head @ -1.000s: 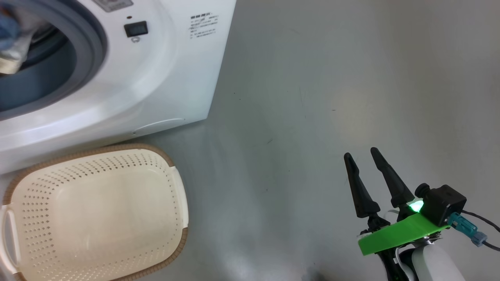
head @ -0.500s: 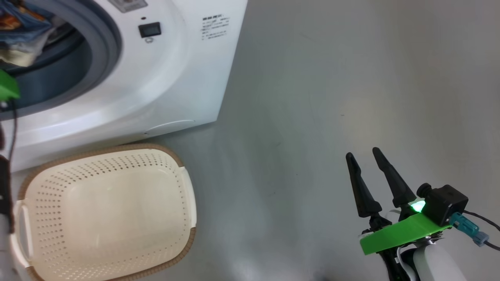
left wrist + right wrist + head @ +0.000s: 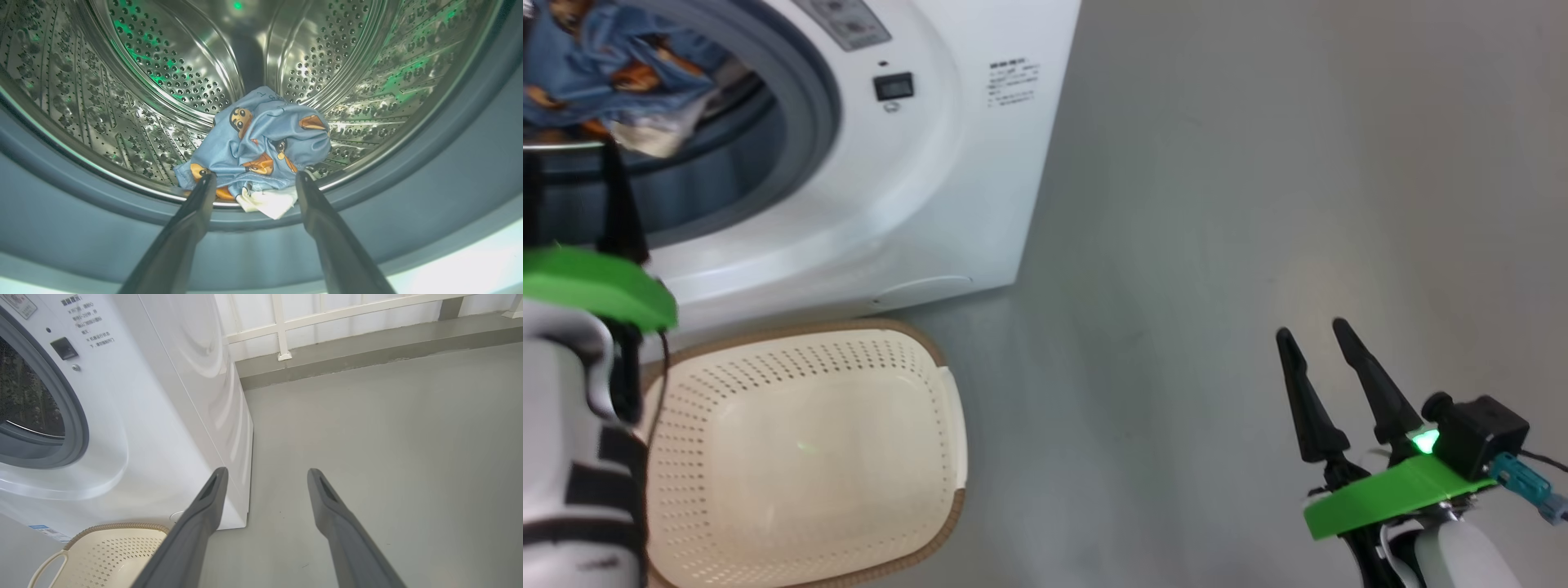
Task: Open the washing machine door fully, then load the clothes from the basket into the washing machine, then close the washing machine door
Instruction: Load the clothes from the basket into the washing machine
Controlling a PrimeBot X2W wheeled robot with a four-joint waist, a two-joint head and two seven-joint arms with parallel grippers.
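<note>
My left gripper [image 3: 255, 176] stands spread, gripping nothing, its tips flanking the clothes [image 3: 261, 139], which lie bunched at the lip of the drum [image 3: 163, 61] inside the washing machine [image 3: 947, 204]. A white corner droops onto the rubber ring [image 3: 261, 232], so shutting up could pinch it, or a fingertip could drag it out as I retreat. My right gripper [image 3: 1312, 329] hangs open, well apart from the empty basket [image 3: 800, 457]
</note>
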